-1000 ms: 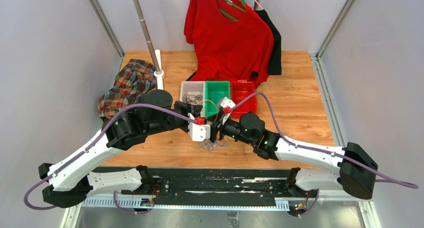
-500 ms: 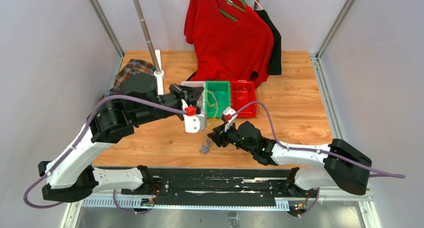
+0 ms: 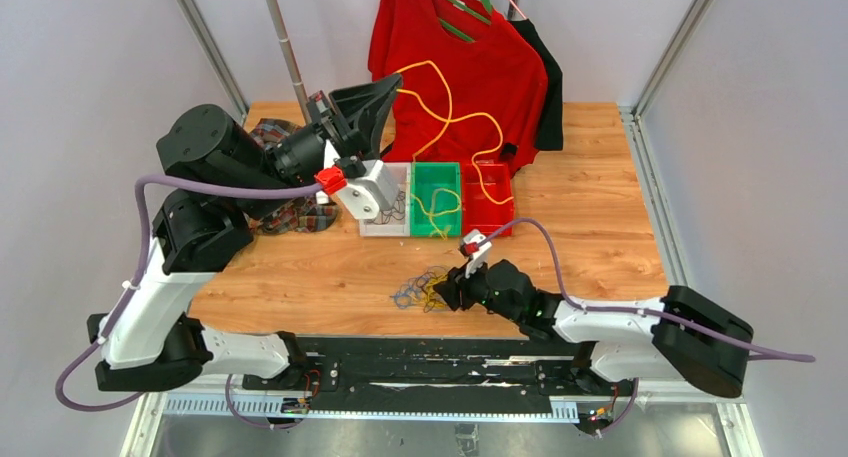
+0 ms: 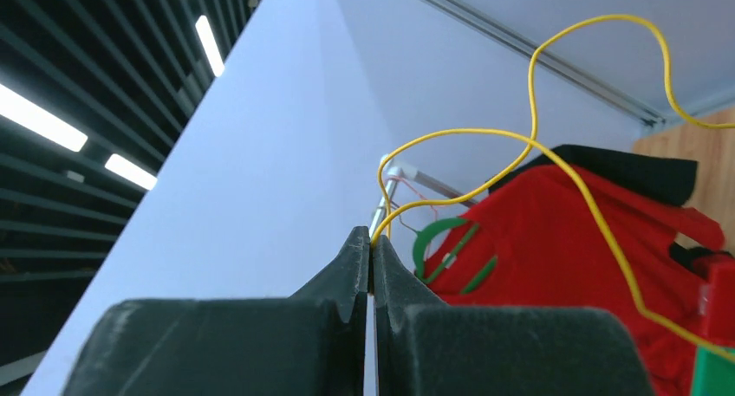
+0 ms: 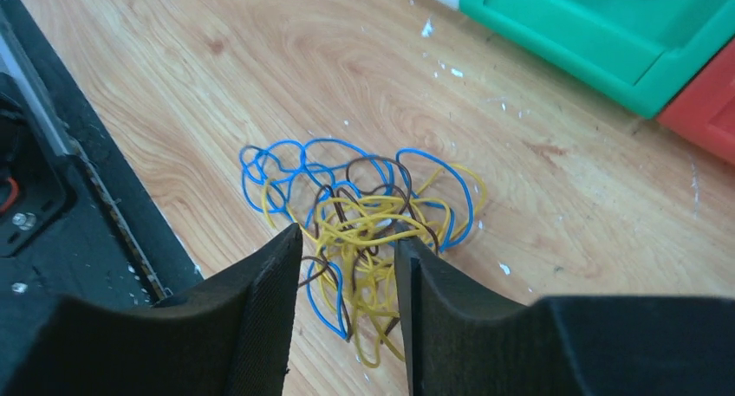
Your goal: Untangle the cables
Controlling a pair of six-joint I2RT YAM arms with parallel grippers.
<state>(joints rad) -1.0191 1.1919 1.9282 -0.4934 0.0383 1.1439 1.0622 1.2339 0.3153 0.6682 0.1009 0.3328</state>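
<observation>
Two places to look for the cables. Up high, over the far left of the table (image 3: 600, 227): left gripper (image 4: 371, 240) clenched on one yellow cable (image 4: 468, 132), pinched at the very tips. From there, loops across the red shirt (image 3: 520, 77) and drops towards the green bin (image 3: 430, 177) and red bin (image 3: 497, 217); cannot make out where the far end lies. Low at the near edge: right gripper (image 5: 351, 240) with fingers parted, straddling a tangle (image 5: 364, 214) of blue, yellow and brown strands lying flat on the wood. Shows yellow loops in the gap between those fingers; cannot tell whether any is caught or merely lies beneath. Hides the tangle's near part under the fingers in the wrist view, and shrinks it to a small knot in the top view. Holds thin dark cords (image 3: 400, 212) in the clear bin (image 3: 385, 229), half covered by the left wrist, too fine to count. Cuts off most of a plaid cloth (image 3: 300, 217) behind the left arm.
</observation>
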